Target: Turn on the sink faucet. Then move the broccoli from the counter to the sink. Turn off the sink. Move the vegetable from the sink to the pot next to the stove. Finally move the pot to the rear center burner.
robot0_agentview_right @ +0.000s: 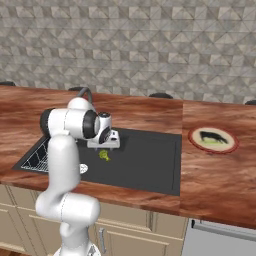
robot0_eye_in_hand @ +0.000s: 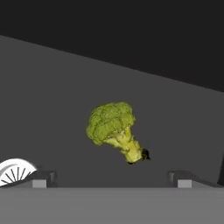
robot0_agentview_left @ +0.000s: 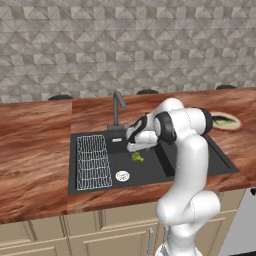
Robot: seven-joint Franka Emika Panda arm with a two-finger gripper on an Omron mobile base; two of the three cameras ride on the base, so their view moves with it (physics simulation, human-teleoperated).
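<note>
One relation matters: the broccoli point(robot0_eye_in_hand: 114, 129) lies on the sink point(robot0_agentview_left: 165, 165) floor directly ahead of my end effector point(robot0_eye_in_hand: 112, 177), roughly 12 o'clock in the hand view, centred between the two fingertips point(robot0_eye_in_hand: 41, 179). Its long axis runs from the floret at about 10 o'clock to the stalk end at about 4 o'clock, so it's skewed to my finger line. End effector is released, jaws spread wide, nothing held, hovering above the vegetable with a clear gap. Drain point(robot0_eye_in_hand: 13, 170) sits at my 8 o'clock, faucet point(robot0_agentview_left: 118, 107) at the basin's rear edge. My read: descend straight, maybe rotate the wrist to span the stalk crosswise.
</note>
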